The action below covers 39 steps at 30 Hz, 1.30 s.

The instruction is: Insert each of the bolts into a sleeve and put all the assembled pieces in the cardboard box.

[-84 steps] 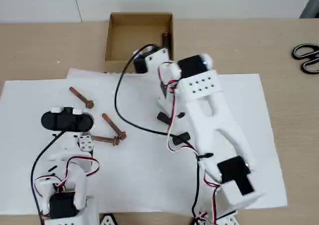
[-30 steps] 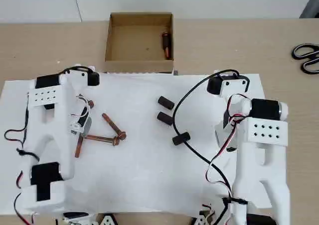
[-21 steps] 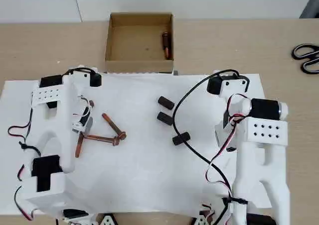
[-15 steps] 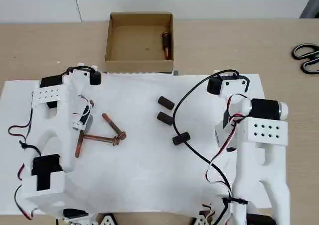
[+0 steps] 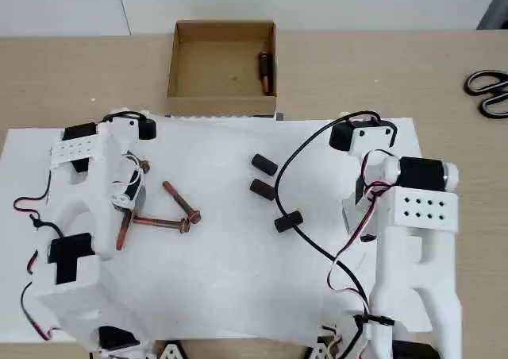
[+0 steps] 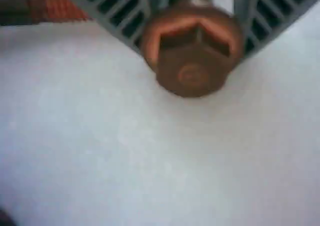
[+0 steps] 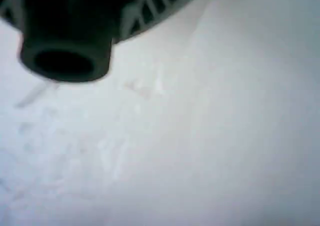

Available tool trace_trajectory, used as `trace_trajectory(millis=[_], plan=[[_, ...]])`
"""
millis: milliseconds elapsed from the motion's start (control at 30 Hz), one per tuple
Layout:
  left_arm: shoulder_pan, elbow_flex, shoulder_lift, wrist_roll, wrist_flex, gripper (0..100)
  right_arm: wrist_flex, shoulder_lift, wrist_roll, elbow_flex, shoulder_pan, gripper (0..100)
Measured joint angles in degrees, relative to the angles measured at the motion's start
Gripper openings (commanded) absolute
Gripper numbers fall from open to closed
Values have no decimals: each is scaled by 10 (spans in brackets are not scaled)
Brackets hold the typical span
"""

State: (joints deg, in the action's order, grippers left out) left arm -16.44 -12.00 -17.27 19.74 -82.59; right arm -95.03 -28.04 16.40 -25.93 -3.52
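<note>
One assembled piece (image 5: 263, 69) lies already inside the cardboard box (image 5: 181, 65), against a side wall. On the paper (image 5: 238, 295) in front of the box, the left gripper (image 6: 192, 33) is clamped on a bolt (image 6: 192, 66) and the right gripper (image 7: 75, 16) is closed around a sleeve (image 7: 65, 53). Three loose bolts (image 5: 181, 202) and three loose sleeves (image 5: 262, 188) lie there too, so I judge most of the work remains.

Bright, diffuse light from above: paper (image 5: 230, 287) and tabletop (image 5: 357, 65) evenly lit; faint, soft shadows under the left arm (image 5: 75, 208) and right arm (image 5: 417, 248), and inside the cardboard box (image 5: 222, 103).
</note>
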Motion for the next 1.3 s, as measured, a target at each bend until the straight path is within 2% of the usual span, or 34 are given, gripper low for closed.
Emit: trace_trajectory(millis=[200, 500, 667, 833, 967, 1100, 1200, 1300], plan=[[0, 5, -11, -1, 0, 5, 0, 0, 0, 0, 0, 4], [1, 4, 3, -8, -4, 5, -10, -4, 0, 4, 0, 4], [17, 4, 78, -16, -31, 5, -20, -47, 0, 20, 5, 3], [76, 4, 192, -15, -125, 5, -24, -123, 0, 21, 38, 2], [108, 3, 288, -15, -140, 5, -24, -193, 0, 21, 79, 2], [124, -30, 391, -13, -88, 5, -23, -241, 0, 6, 123, 2], [136, -97, 461, -13, -8, 5, 4, -271, -6, -40, 142, 2], [141, -190, 539, -21, 84, 5, 58, -309, -50, -90, 156, 2]])
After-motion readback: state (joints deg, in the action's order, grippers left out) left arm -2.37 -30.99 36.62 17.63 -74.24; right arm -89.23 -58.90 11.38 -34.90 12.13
